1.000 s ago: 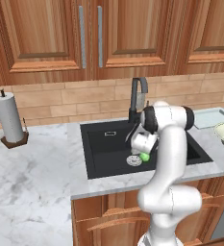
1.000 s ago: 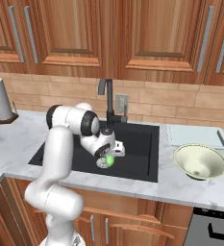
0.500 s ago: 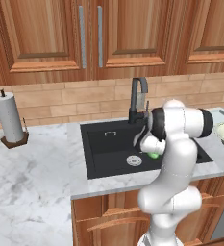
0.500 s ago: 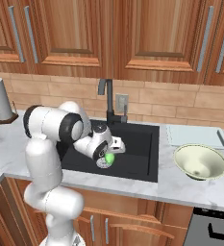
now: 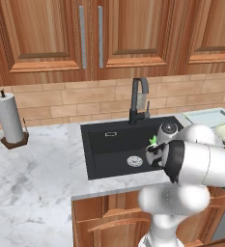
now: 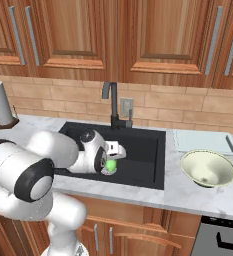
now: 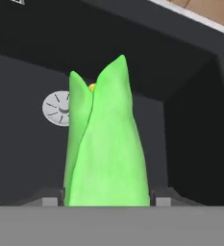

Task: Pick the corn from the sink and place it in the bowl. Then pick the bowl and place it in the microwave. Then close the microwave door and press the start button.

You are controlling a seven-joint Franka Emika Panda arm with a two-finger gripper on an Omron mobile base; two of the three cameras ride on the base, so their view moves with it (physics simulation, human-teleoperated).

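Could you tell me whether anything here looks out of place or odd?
Nothing looks spilled or damaged. The one unusual item is the corn, held in the gripper over the sink rather than lying in it; the bowl sits upright on the counter.

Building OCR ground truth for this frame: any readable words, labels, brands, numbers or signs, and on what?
None readable.
The sink, faucet, bowl, paper towel roll and cabinet doors carry no lettering.
The corn in the hand is plain green, unmarked.
The small plate on the wall behind the faucet is blank.
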